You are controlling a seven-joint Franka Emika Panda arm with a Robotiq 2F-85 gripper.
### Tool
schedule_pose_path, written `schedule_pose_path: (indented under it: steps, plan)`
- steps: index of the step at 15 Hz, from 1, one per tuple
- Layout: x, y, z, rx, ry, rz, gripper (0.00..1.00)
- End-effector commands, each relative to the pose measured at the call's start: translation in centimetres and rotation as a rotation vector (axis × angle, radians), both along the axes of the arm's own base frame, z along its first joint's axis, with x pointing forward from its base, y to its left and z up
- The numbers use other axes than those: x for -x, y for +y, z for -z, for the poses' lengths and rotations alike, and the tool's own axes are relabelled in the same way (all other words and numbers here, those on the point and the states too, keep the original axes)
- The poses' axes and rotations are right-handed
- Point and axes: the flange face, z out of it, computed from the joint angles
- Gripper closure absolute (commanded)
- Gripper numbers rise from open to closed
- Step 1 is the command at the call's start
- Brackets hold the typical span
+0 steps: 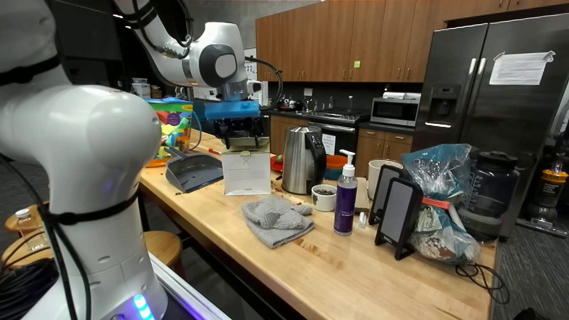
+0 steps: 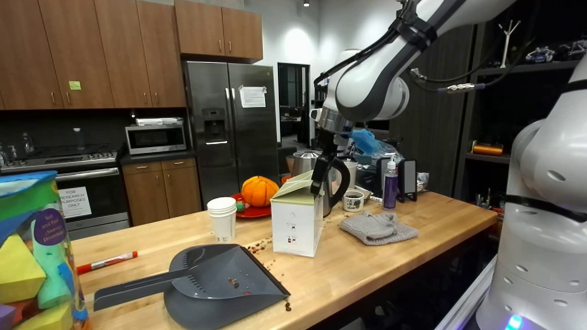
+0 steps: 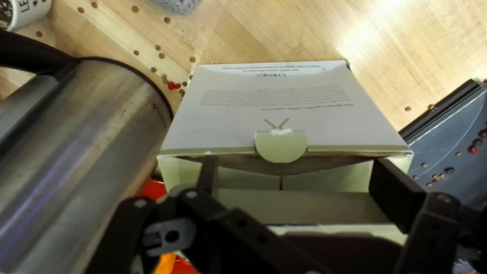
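Observation:
A white box [image 1: 246,175] with olive-green inner flaps stands upright on the wooden table in both exterior views; its top is open and a raised flap [image 2: 296,183] leans up. Over that opening is my gripper [image 3: 295,171], pointing down. Its black fingers [image 3: 395,194] are spread wide, and no object is seen held between them. Whether the fingertips touch the box's flaps or edges, I cannot tell. Right beside the box stands a steel kettle [image 3: 83,152] with a black handle. The box's lower inside is hidden in every view.
A grey dustpan [image 2: 224,279] holding a few bits lies near the box. Around stand a grey cloth [image 1: 278,220], a small mug [image 1: 324,198], a purple pump bottle [image 1: 345,204], stacked paper cups [image 2: 222,220] and a red plate [image 2: 254,211] with an orange pumpkin [image 2: 260,191].

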Motion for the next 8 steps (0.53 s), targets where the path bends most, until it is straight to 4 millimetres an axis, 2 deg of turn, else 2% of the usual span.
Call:
schedule_pose_path:
  steps: [1,8]
  plan:
    - [0.3,0.4,-1.1,-0.017,-0.047,-0.009,0.00]
    - [0.4,1.4,-3.0,-0.037,-0.124,-0.028,0.00]
